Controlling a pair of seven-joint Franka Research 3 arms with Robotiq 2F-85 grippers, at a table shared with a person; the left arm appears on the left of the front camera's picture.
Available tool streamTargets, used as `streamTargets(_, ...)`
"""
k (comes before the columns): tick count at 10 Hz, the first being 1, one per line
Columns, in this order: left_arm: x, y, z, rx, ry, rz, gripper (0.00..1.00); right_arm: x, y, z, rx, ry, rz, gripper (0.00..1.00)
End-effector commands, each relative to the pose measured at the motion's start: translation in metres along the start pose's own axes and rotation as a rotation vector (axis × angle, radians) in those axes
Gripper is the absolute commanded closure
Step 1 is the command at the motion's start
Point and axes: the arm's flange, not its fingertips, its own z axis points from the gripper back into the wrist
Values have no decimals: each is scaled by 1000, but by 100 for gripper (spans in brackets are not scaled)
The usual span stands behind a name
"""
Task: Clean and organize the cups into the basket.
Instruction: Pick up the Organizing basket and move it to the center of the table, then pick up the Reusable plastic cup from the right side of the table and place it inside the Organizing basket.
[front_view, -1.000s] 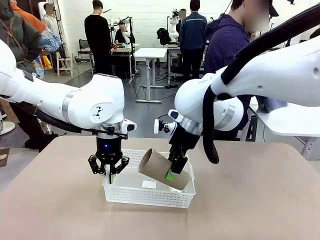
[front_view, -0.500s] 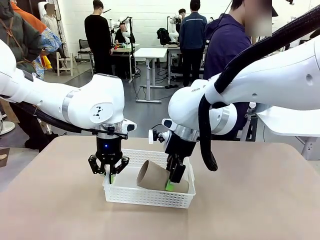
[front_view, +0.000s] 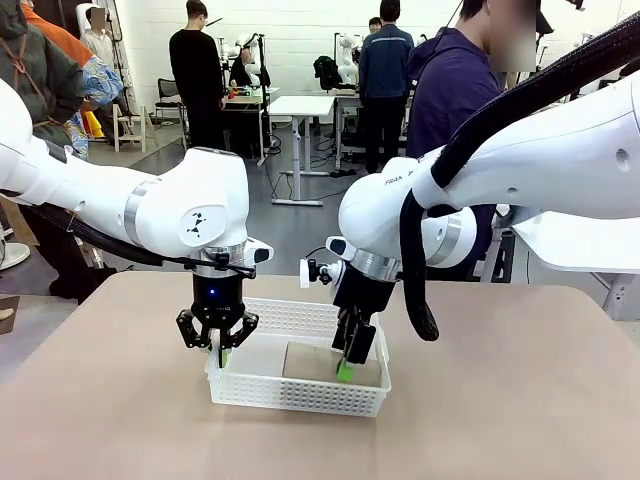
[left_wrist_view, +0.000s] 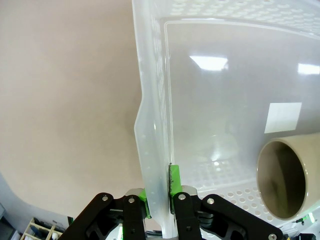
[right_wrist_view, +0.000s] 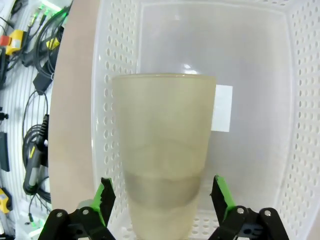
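Tan cup (right_wrist_view: 162, 150) lies on its side on the floor of the basket (front_view: 300, 395), toward the basket's right end, mouth facing its left end. The right gripper (right_wrist_view: 162, 197) hangs just over it, fingers spread wide with daylight on both sides of the cup, nothing held. The left gripper (left_wrist_view: 160, 192) is clamped on the basket's left end wall, steadying it on the tabletop (front_view: 500, 420), I'd say. That cup looks light, stiff and matte, so decent friction, but it's round and tapered: likely to roll, best pinched across mid-body.
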Motion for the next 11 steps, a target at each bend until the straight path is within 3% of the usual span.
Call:
streamTargets(1, 0, 0, 2, 6, -7, -3, 100, -3, 1, 2, -43, 13, -33, 0)
streamTargets(6, 0, 0, 2, 6, -7, -3, 100, -7, 6, 25, -105, -25, -14, 0)
streamTargets(8, 0, 0, 2, 6, -7, -3, 100, -42, 31, 98, -173, -274, 1, 0)
streamTargets(11, 0, 0, 2, 6, -7, -3, 100, -177, 66, 199, -233, -738, 16, 0)
